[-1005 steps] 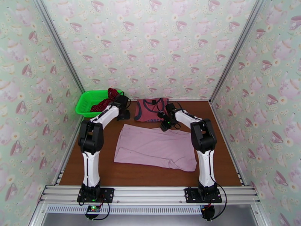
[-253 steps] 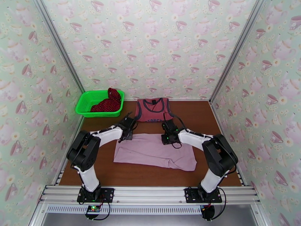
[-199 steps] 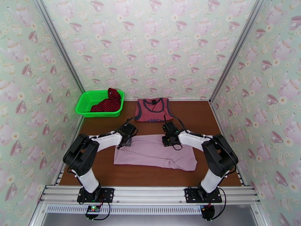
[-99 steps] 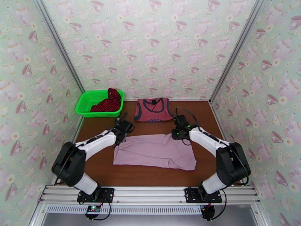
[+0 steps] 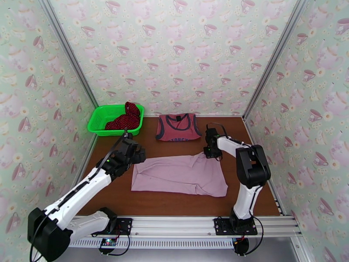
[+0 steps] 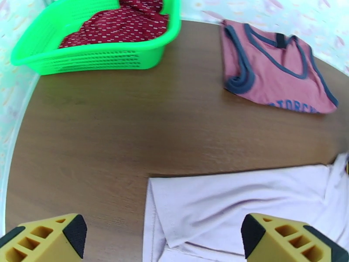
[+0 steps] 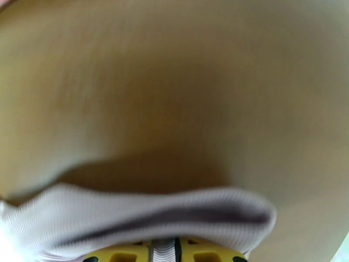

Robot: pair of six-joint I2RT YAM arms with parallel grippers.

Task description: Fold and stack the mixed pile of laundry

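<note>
The pale mauve-pink soft garment (image 5: 179, 175) lies flat on the brown wooden table (image 5: 118, 197), its far right corner pinched by the right gripper (image 5: 211, 152), the left gripper (image 6: 163, 241) spread empty near its far left corner, so a one-sided pull may skew the fold.

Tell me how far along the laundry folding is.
Done: the tank top looks folded at the back. In hand: the pink piece lies spread, its far right corner pinched by the right gripper; the left gripper hangs open over its left edge. Left: the dotted cloth sits bunched in the green basket; nothing is stacked.
</note>
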